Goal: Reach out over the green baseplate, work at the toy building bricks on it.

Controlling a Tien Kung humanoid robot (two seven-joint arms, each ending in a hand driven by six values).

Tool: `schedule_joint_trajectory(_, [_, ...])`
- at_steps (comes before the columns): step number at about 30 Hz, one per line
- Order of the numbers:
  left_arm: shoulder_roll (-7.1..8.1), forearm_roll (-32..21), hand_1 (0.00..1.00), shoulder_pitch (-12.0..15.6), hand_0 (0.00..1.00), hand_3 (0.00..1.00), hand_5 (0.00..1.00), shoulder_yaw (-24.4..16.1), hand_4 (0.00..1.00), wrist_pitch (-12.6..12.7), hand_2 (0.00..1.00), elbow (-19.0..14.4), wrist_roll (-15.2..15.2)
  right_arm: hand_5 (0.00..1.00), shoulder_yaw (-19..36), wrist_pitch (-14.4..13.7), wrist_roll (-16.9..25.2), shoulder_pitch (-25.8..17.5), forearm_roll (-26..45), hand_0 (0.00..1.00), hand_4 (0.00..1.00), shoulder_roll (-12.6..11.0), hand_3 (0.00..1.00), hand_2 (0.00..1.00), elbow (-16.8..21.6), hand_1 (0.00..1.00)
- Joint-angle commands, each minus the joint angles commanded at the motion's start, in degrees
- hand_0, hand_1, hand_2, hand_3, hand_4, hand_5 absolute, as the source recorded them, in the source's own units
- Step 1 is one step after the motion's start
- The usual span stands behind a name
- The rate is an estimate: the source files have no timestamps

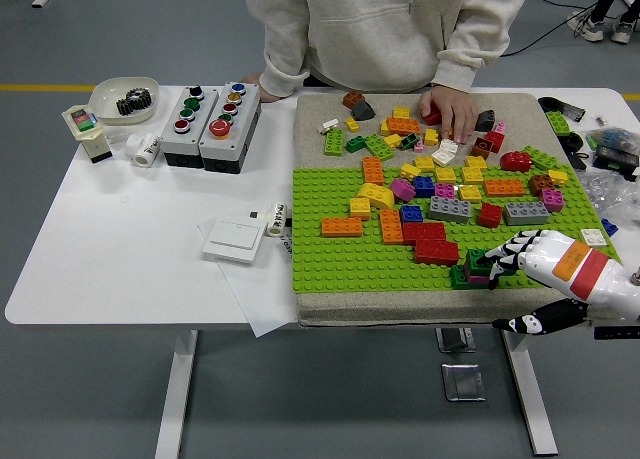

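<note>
At lower right, my right hand has its fingers resting on the small green-and-pink brick stack on the green studded baseplate.

right hand — fingers resting on green-pink brick stack | green baseplate — near-right corner
</note>
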Motion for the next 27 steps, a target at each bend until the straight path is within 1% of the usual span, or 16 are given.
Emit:
schedule_joint_trajectory(10, [0.01, 0.3, 0.733, 0.0, 0.632, 0.564, 0.618, -0.1, 0.608, 0.0, 0.717, 0.0, 0.2, 0.632, -0.4, 0.0, 0.0, 0.0, 0.2, 0.657, 0.887, 0.0, 0.526, 0.663, -0.2, 0.644])
schedule_joint_trajectory(27, [0.01, -0.2, 0.733, -0.2, 0.632, 0.564, 0.617, 0.2, 0.606, 0.0, 0.718, 0.0, 0.1, 0.639, -3.1, 0.0, 0.0, 2.0, 0.2, 0.658, 0.891, 0.2, 0.527, 0.663, -1.1, 0.643])
